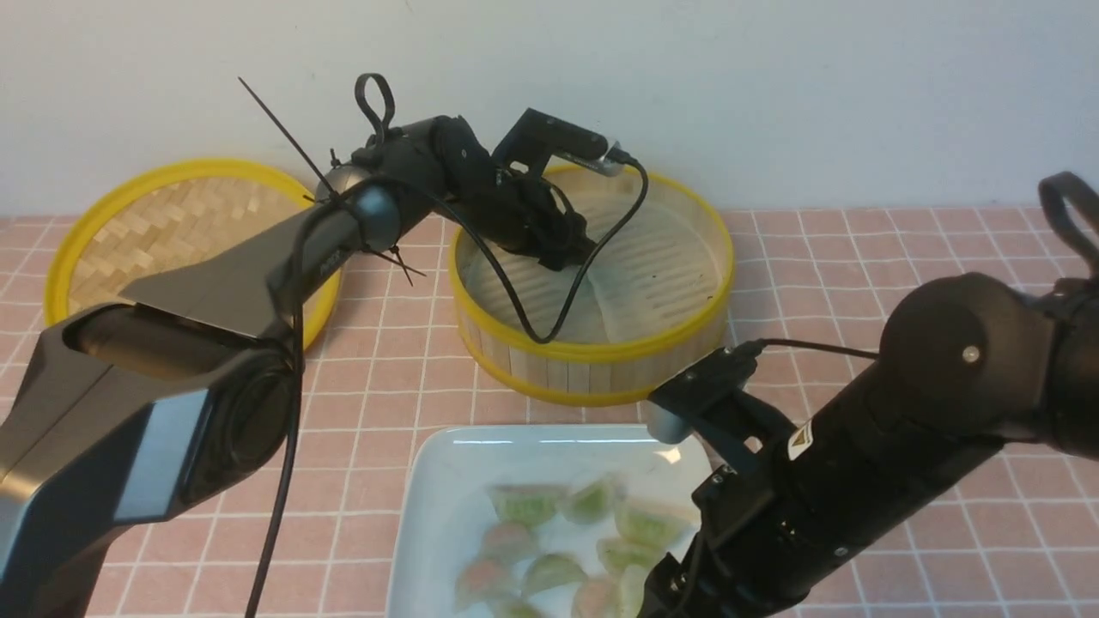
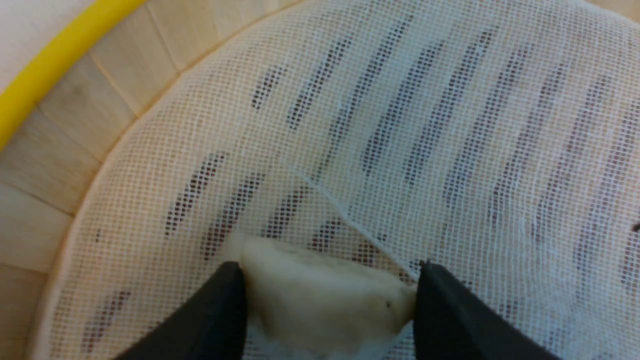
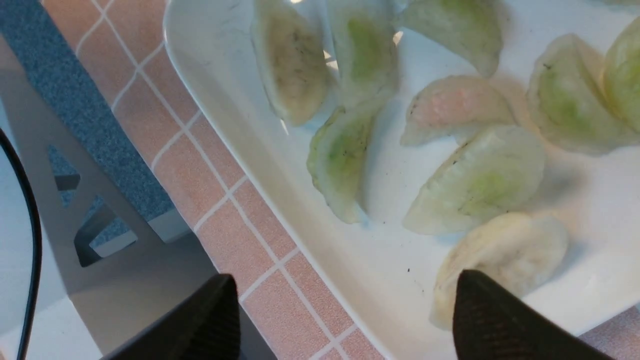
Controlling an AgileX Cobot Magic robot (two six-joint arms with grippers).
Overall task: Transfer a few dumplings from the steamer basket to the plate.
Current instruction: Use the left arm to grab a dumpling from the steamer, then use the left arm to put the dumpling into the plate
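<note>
Surface: table under a pink cloth (image 1: 859,257) ruled in white squares. Plain pale wall (image 1: 773,86) runs along the back. In the right wrist view the cloth ends at a table edge, with blue-grey speckled ground (image 3: 75,100) below.

Steamer basket (image 1: 687,343) stands mid-table, toward the wall. A flat woven lid (image 1: 172,223) with a yellow rim lies to its left, apart from it. Plate (image 1: 446,481) sits in front of the basket, with a strip of cloth between them. It carries green-filled and pink-filled dumplings (image 1: 524,505).

Left gripper (image 2: 330,275) reaches down inside the basket. Its fingers (image 2: 220,310) press against both ends of one pale dumpling (image 2: 320,310), gripping it. The dumpling lies on the white mesh liner (image 2: 400,125), near the slat wall.

Right gripper (image 3: 345,290) hangs over the plate's near rim, spread wide, nothing between its tips. One tip sits above a pale dumpling on the plate (image 3: 500,250).
</note>
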